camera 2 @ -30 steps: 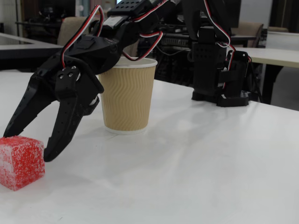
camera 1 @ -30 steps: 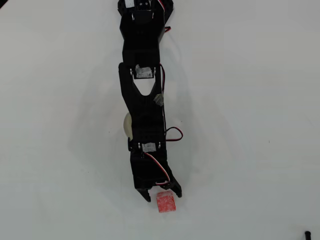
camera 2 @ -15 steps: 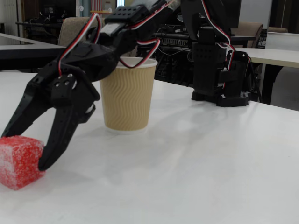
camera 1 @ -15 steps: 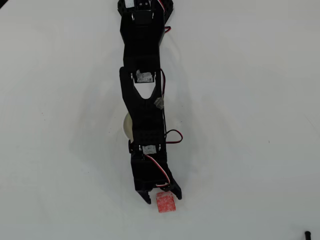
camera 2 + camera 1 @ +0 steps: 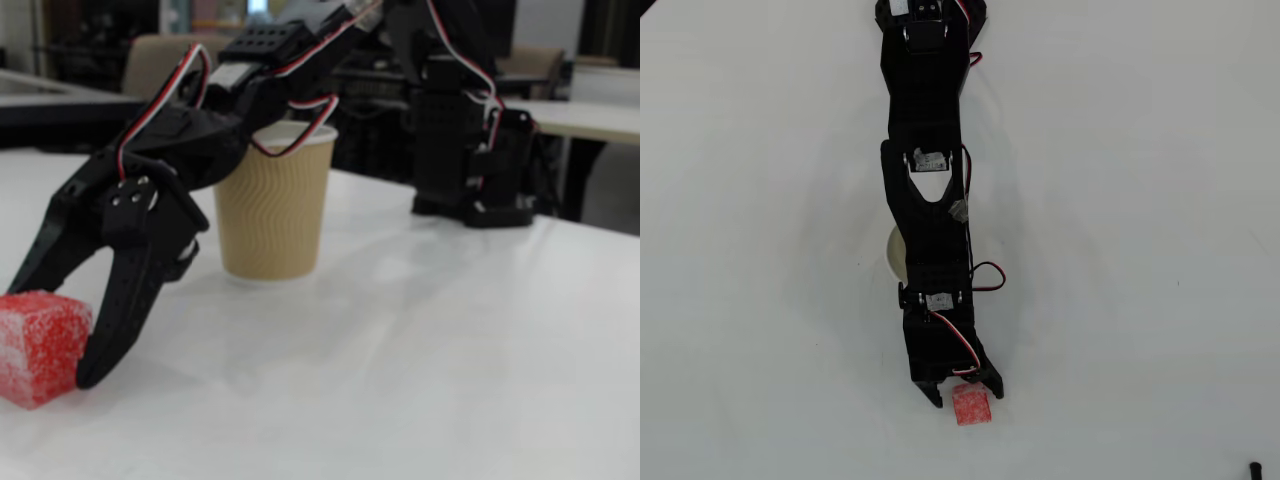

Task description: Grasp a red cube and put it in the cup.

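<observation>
- White table lies bare all round; a small dark object sits at 4 o'clock, cut by the overhead view's edge.
- Gripper jaws apart, its tips just beside the red cube at 6 o'clock.
- Cup mostly hidden under the arm in the overhead view.

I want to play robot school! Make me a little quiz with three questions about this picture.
1. True or false: the red cube is already inside the cup.
2. Where does the cube sit? A) on the table by the gripper tips B) on top of the arm C) behind the cup
3. Fill in: seen from the side, the cup's ribbed wall looks ____.

Key: 1. False, the cube lies on the table. 2. A; in the fixed view one finger stands right beside it, and the jaws are spread apart. 3. Tan; from overhead only a pale sliver of the cup shows under the arm.
</observation>
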